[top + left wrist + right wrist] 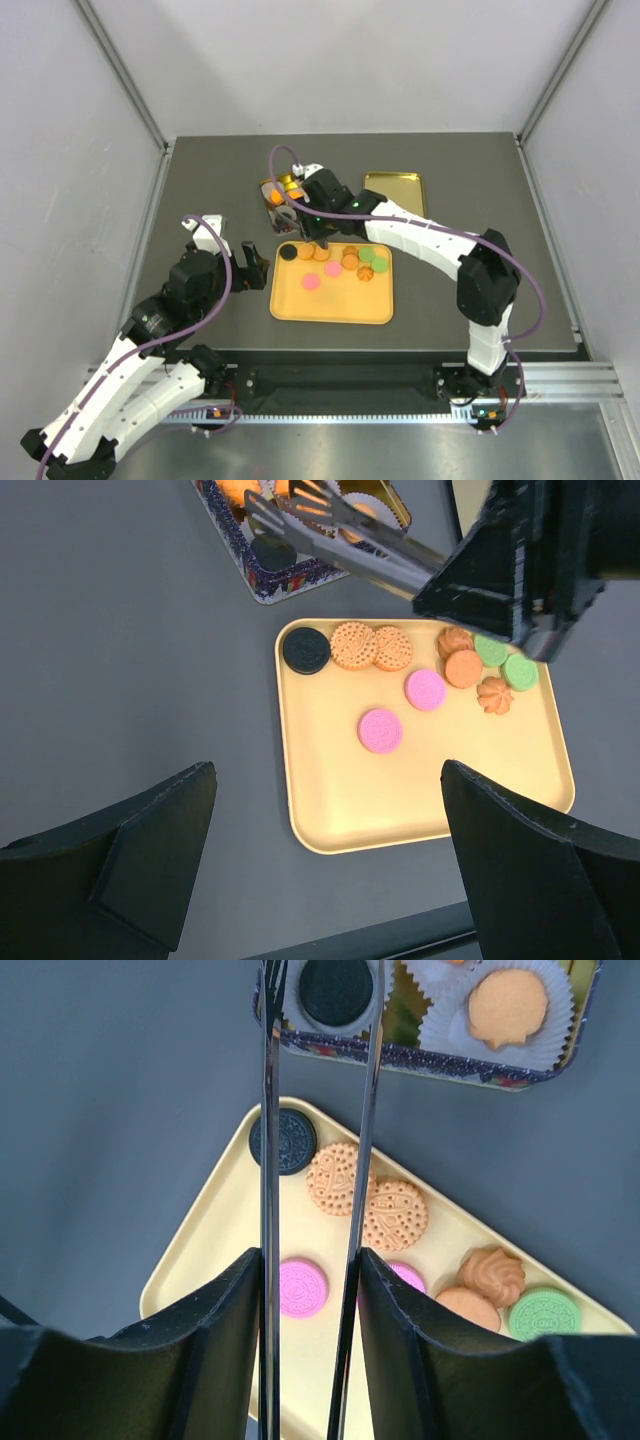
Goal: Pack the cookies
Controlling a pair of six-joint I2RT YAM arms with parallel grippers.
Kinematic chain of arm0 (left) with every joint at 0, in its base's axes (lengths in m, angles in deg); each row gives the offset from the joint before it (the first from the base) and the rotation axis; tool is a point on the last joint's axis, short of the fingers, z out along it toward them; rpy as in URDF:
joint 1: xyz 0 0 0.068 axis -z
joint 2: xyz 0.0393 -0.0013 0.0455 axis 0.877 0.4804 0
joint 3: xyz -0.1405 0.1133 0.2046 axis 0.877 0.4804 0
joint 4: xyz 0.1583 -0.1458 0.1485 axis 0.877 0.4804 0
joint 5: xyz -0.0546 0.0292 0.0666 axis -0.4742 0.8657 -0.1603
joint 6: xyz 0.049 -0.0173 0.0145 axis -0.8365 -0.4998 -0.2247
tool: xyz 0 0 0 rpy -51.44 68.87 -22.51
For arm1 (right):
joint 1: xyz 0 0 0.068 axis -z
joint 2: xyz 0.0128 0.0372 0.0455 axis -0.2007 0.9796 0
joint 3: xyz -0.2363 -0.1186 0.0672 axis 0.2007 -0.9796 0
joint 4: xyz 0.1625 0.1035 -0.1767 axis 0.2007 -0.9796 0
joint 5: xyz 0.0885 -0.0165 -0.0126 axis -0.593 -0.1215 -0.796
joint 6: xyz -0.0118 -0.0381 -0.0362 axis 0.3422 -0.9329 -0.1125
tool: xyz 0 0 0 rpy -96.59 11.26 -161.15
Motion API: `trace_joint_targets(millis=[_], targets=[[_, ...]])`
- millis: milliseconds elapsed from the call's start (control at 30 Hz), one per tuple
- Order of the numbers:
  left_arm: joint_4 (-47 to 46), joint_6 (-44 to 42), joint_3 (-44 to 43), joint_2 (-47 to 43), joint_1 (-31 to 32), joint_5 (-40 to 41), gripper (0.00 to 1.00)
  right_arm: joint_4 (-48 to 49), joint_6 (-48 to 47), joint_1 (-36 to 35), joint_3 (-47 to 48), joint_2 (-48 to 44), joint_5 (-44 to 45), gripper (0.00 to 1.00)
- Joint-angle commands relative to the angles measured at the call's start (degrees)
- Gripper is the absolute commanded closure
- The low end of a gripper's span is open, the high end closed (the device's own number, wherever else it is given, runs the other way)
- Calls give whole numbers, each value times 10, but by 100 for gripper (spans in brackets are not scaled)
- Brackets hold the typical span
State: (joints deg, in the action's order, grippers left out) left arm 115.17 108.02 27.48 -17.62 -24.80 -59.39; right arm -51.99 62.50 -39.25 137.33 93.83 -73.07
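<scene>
The left gripper is wide open and holds nothing; its two fingers stand far apart. Ahead of them, seen in the gap between the fingertips, the yellow tray lies on the dark table.

The cookies lie flat on the tray with their faces up. Each one is round, so it has no long axis of its own. Together they make a loose row, and the long axis of this row runs across the fingers, along the far edge of the tray. A black cookie is at the left end, then come two orange biscuits. Two pink cookies lie a little nearer to the fingers, and the green cookies are at the right end.

The right gripper is closed on metal tongs, with one finger pressing each arm from outside. The long axis of the tongs points straight ahead from the fingers, over the corner of the tray, to an open tin just beyond the tray. The tong arms are apart. Between their tips a second black cookie lies in the tin; I cannot tell if the tips touch it. To the right of the tips, an orange cookie sits in a white paper cup.
</scene>
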Motion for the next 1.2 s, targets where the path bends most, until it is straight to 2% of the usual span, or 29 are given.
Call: trace_joint_targets(millis=[0,133,233,400,500,667,767,1000,1167], targets=[[-8,-1,0,1,2,0,1,18,5,30,5,-91,-14,59],[-10,-1,0,1,2,-3,1,18,19,70,-45,-166,-18,59],[-11,-2,1,1,2,-8,1,25,28,123,-132,-235,-30,59],[-12,-4,2,3,2,-15,1,49,36,274,-252,-345,-55,59],[-14,-5,2,5,2,-20,1,57,35,352,-305,-375,-52,59],[-15,-7,2,1,2,-25,1,106,33,450,-378,-388,-44,57],[-17,-8,3,1,2,-27,1,137,37,479,-409,-381,-33,57],[-17,-8,3,1,2,-32,1,179,45,522,-450,-341,-31,54],[-17,-8,3,1,2,-31,1,196,46,527,-473,-317,-27,49]])
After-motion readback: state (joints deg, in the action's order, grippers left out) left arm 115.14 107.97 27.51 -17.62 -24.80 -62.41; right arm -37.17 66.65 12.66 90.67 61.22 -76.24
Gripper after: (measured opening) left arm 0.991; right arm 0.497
